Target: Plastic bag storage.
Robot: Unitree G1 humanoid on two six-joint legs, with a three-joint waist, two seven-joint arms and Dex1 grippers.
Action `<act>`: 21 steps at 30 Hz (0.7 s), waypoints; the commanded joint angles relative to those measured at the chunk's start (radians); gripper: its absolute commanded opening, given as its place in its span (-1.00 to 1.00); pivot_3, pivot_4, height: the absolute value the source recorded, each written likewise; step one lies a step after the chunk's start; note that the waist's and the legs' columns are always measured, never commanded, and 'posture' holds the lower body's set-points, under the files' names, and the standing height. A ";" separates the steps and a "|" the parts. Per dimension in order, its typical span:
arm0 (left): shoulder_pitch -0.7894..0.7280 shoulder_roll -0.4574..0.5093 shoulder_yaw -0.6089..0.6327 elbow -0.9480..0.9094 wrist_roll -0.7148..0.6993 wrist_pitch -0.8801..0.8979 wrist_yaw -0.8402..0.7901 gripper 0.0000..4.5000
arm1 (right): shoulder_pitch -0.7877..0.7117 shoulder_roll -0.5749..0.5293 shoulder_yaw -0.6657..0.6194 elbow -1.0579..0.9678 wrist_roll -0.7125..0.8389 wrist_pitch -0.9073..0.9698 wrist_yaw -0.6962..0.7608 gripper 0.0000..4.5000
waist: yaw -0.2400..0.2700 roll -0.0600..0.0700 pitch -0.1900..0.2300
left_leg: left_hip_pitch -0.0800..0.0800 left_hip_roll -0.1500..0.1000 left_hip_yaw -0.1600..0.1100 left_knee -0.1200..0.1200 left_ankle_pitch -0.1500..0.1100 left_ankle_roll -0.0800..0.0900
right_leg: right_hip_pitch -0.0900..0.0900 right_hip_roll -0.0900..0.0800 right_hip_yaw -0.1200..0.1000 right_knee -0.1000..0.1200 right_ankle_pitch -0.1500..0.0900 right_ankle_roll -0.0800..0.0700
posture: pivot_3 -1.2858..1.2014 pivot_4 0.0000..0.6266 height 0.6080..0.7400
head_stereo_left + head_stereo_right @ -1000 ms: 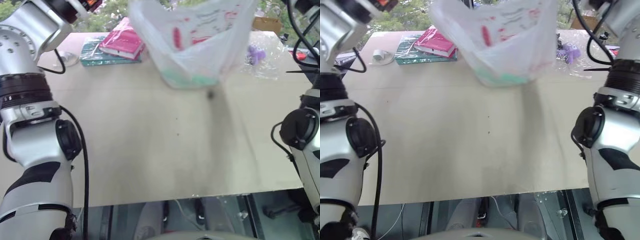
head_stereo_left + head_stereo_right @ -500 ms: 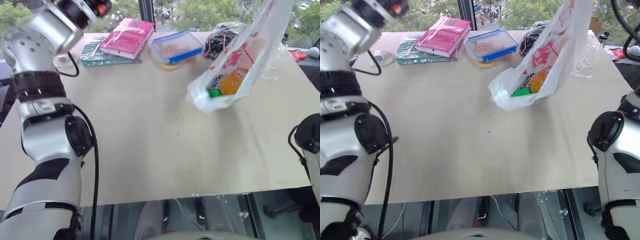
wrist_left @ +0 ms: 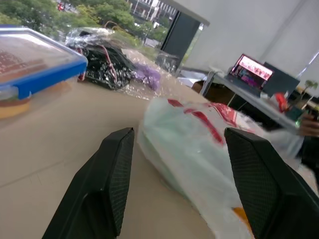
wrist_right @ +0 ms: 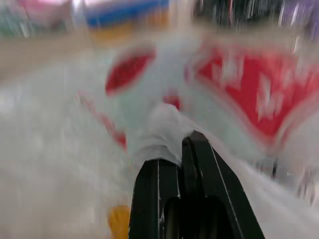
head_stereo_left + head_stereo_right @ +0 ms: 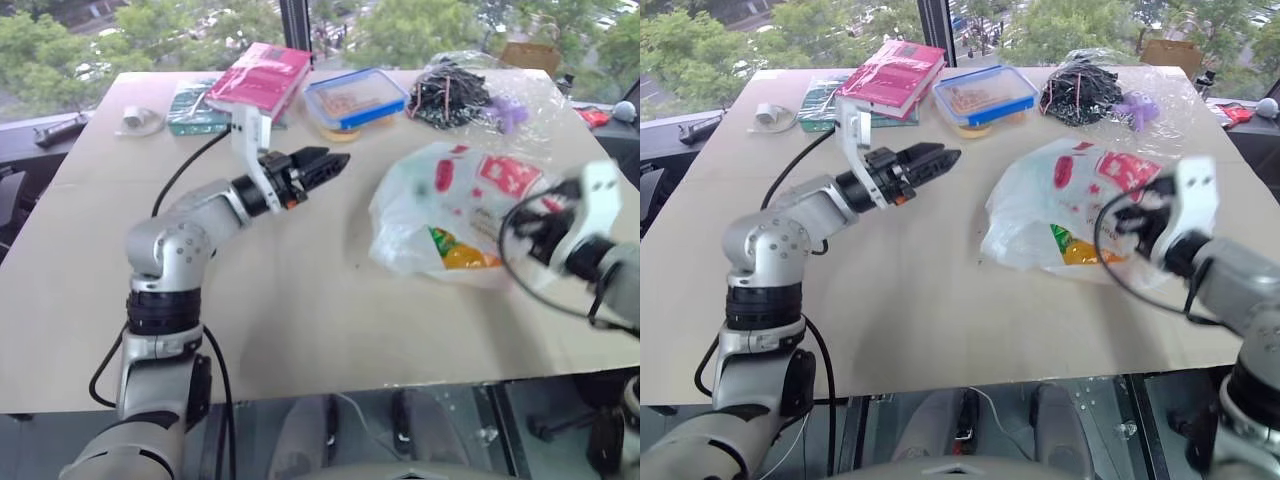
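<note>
The plastic bag (image 5: 1080, 215) lies filled on the table (image 5: 920, 300), a twist of it pinched in our right gripper (image 4: 175, 144). Our left gripper (image 5: 318, 163), spread and empty, hovers beside it. Next, we judge, the right one must let go of the bag.

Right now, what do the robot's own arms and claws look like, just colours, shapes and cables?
Both arms are built of rounded silver-grey shells with black bands at the joints. A loose black cable runs along the left arm and another loops beside the right arm. A white block sits behind each wrist. The left claw and right claw each have two black fingers; the left's fingers have finely textured inner pads.
</note>
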 commanded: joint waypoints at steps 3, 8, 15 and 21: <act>0.089 0.023 -0.038 -0.111 0.121 -0.135 -0.037 0.36 | 0.158 -0.104 0.121 -0.075 -0.152 -0.242 0.136 -0.74 | 0.002 0.000 0.000 | 0.002 0.001 0.000 0.003 0.000 0.000 | 0.002 0.001 0.000 0.000 0.000 0.000 | 0.03 -0.52 1.00; 0.178 0.049 -0.009 -0.153 0.117 -0.153 -0.090 0.68 | 0.303 -0.197 0.099 -0.177 -0.230 -0.361 0.221 0.17 | 0.009 0.000 0.000 | 0.009 0.001 0.000 0.003 -0.001 0.002 | 0.011 0.001 0.000 -0.002 0.000 0.000 | 0.03 -0.52 1.00; 0.345 0.125 0.026 -0.240 0.138 -0.187 -0.149 1.00 | 0.616 -0.193 -0.150 -0.397 -0.170 -0.431 0.342 0.98 | 0.013 -0.001 -0.001 | 0.010 0.002 0.000 0.002 -0.002 0.002 | 0.012 0.001 0.000 -0.002 0.000 0.001 | 0.03 -0.52 1.00; 0.459 0.154 0.054 -0.278 0.169 -0.227 -0.158 1.00 | 0.916 -0.128 -0.375 -0.406 -0.067 -0.572 0.433 0.98 | 0.031 -0.001 -0.003 | 0.014 0.003 -0.001 0.003 -0.004 0.004 | 0.018 0.000 -0.002 -0.006 -0.003 -0.002 | 0.03 -0.52 1.00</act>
